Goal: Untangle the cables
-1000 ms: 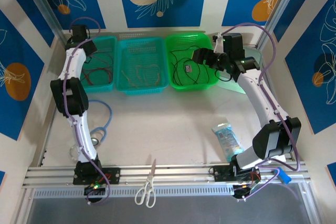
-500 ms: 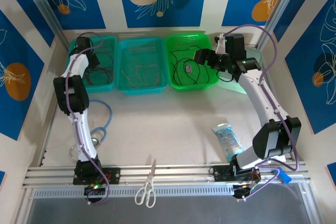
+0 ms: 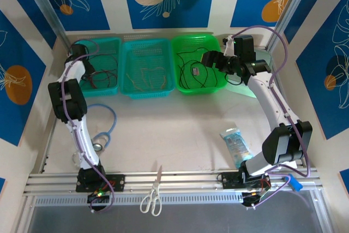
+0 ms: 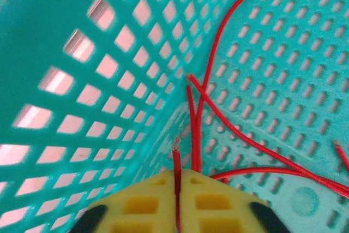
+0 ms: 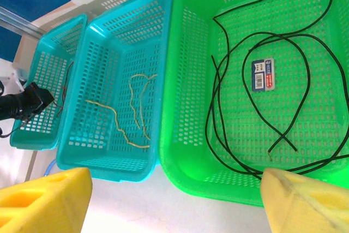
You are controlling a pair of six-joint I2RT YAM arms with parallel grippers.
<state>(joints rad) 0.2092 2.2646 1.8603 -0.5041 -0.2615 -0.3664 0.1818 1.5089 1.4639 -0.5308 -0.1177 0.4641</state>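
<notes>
Red cable pinched in your left claw at the teal basket's corner; right claw gapes over green basket.

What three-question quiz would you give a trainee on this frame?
1. True or false: the black cables lie inside the green basket.
2. Which thing does the left gripper pinch, as seen in the left wrist view? A) a red cable B) a yellow cable C) the scissors
3. Fill in: the right gripper hovers above the green basket with its jaws ____.

Key: 1 true; 2 A; 3 open.
</notes>
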